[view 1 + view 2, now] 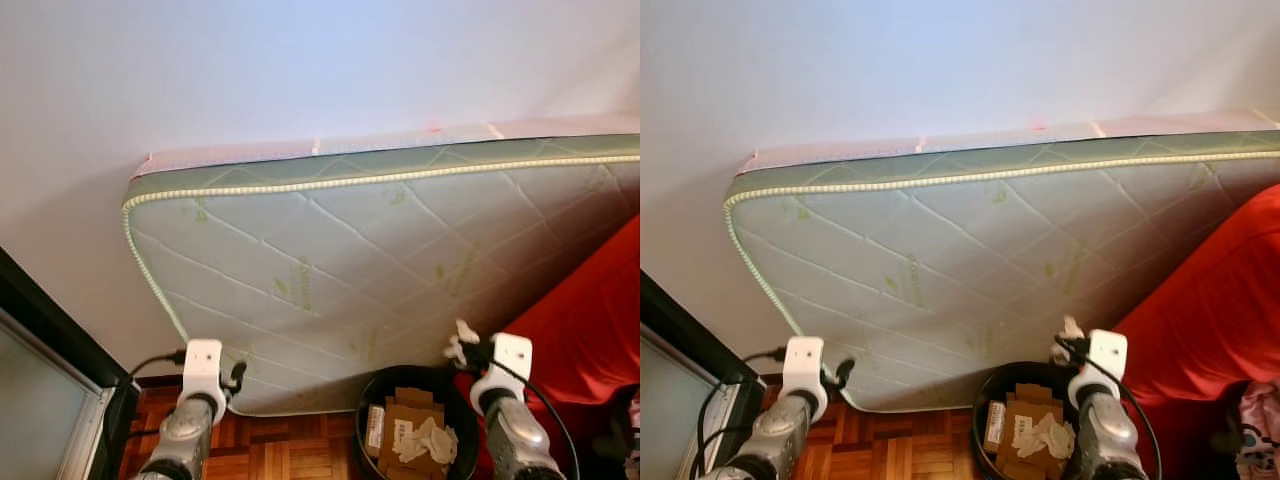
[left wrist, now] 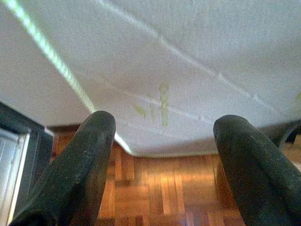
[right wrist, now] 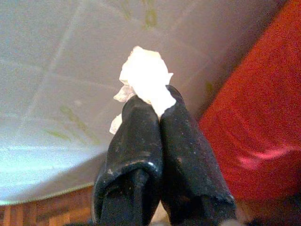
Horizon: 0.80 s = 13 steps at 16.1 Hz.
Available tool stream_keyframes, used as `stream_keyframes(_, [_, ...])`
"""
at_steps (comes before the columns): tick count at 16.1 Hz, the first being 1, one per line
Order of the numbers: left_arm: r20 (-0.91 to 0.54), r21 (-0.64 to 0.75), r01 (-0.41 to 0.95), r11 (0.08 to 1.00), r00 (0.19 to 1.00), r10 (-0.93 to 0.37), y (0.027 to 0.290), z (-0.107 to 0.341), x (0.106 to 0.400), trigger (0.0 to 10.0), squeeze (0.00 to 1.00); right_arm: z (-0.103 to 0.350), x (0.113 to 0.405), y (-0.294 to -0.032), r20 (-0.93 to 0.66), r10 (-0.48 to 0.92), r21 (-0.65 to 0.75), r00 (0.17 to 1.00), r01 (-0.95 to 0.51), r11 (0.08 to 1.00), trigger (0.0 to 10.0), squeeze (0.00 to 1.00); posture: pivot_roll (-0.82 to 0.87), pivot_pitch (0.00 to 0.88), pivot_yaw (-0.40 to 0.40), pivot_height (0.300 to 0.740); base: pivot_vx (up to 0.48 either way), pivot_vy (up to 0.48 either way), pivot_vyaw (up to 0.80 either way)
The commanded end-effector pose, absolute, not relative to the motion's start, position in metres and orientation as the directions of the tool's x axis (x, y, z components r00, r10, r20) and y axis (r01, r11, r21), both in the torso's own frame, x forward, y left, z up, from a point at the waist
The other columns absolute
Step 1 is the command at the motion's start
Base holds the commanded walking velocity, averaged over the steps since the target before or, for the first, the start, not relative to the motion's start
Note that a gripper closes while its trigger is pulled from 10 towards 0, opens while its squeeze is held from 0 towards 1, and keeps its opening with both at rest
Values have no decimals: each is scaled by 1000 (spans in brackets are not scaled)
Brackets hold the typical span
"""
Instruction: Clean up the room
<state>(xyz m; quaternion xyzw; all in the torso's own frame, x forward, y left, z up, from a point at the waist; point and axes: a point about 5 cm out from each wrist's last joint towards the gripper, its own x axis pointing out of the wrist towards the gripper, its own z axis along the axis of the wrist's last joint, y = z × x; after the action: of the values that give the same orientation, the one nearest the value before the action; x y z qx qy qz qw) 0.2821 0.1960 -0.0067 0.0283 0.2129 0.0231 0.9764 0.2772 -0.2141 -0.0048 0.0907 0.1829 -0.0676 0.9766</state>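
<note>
Tissue held above the bin

Right gripper (image 3: 157, 106) pinches a crumpled white tissue (image 3: 143, 77), raised over the black bin's (image 1: 372, 392) right rim; the bin lies below, slightly left. Left gripper (image 2: 162, 141) hangs spread, empty. Behind leans a mattress (image 1: 400, 260).

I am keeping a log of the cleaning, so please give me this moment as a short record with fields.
Right hand: shut on crumpled white tissue, raised over the bin
Left hand: open, empty
Bin: black, holds cardboard and crumpled paper
Mattress: leaning against wall
Floor: wood parquet
Right side: red fabric
</note>
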Motion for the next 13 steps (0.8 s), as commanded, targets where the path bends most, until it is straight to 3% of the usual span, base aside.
stream_keyframes(1, [-389, 62, -53, 997, 919, 73, 199, -4, 283, 10000, 0, -7, 275, -211, -365, -94, 163, 926, 163, 973, 10000, 0, -95, 0, 24, 740, 0, 0, 0])
stream_keyframes(7, [-397, 68, -34, 997, 916, 59, 191, -9, 278, 10000, 0, -22, 259, -207, -433, -87, 157, 897, 170, 973, 10000, 0, -91, 0, 18, 740, 0, 0, 0])
stream_keyframes(10, [-501, 64, -55, 996, 862, 79, 192, -29, 259, 10000, 0, -43, 237, -208, -555, -109, 124, 825, 211, 969, 10000, 0, -95, 0, 23, 740, 0, 0, 0])
stream_keyframes(13, [-492, 51, -57, 997, 868, 74, 193, -28, 258, 10000, 0, -43, 236, -211, -552, -117, 139, 825, 229, 963, 10000, 0, -89, 0, 23, 740, 0, 0, 0])
